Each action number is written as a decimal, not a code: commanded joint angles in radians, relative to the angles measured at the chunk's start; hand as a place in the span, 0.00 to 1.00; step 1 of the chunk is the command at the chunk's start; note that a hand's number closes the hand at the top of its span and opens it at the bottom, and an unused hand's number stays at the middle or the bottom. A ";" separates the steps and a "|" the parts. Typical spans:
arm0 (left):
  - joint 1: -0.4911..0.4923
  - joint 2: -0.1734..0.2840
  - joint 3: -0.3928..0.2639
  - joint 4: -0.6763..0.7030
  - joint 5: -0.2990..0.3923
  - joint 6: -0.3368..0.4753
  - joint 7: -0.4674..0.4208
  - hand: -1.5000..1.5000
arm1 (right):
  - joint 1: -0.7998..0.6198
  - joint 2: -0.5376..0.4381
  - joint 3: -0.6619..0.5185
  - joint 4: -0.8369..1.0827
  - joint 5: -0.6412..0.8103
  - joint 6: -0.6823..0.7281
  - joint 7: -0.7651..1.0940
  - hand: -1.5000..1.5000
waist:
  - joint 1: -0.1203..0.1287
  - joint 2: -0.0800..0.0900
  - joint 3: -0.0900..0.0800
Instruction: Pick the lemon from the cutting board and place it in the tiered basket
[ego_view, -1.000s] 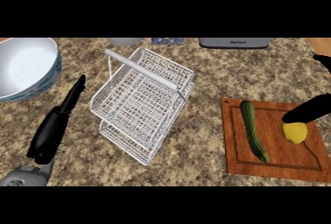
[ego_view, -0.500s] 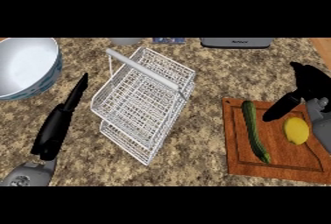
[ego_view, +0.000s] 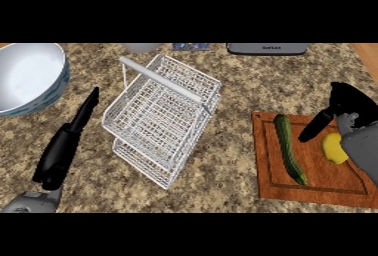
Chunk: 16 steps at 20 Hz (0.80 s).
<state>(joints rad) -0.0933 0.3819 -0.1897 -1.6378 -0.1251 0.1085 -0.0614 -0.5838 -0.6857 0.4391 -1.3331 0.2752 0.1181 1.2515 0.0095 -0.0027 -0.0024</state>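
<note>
Step in hand (judged): closing in on lemon (ego_view: 334, 148), grasp not made yet.

Lemon sits on cutting board (ego_view: 314, 187), right half, nr the right edge, just right of cucumber (ego_view: 290, 149). Partly hidden by right forearm on its right side.

R hand (ego_view: 345, 107): over far-right part of board, palm above/far of lemon, one finger stretched down-left toward the gap btw cucumber and lemon. Fingers spread, not curled round anything; holds nothing. Contact w/ lemon: can't tell, looks just apart.

L hand (ego_view: 68, 142): on counter left of tiered basket (ego_view: 164, 117), fingers straight, pointing far; idle, empty.

How to do it well (judgement):
- bring thumb and fingers to opposite sides of lemon, across its short axis
- keep the outstretched finger off cucumber, v. close neighbour
- lift straight up before moving left to basket, which stands well apart, mid-counter; mind its handle bar.

Orientation: lemon's long axis runs roughly near–far, slight tilt; ends point toward far and near edges of board. Roughly parallel to cucumber. Which end is the stem tip: can't tell.
</note>
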 joint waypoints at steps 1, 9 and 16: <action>-0.007 -0.013 0.010 0.010 -0.014 0.015 0.006 0.50 | -0.001 0.018 -0.005 0.006 -0.012 0.074 0.234 0.00 | -0.013 -0.001 0.001; 0.019 0.005 0.028 0.015 -0.004 -0.017 -0.001 0.50 | 0.052 0.038 0.012 -0.011 -0.036 0.092 0.236 0.00 | -0.023 -0.005 -0.001; 0.018 -0.018 0.013 -0.031 -0.025 -0.012 0.019 0.50 | 0.097 -0.071 -0.040 -0.034 0.060 0.055 0.178 0.00 | -0.017 -0.002 0.001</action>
<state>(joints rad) -0.0856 0.3755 -0.1630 -1.6501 -0.1363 0.0958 -0.0450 -0.4898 -0.7239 0.4262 -1.3606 0.3062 0.1475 1.2410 -0.0103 -0.0064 -0.0019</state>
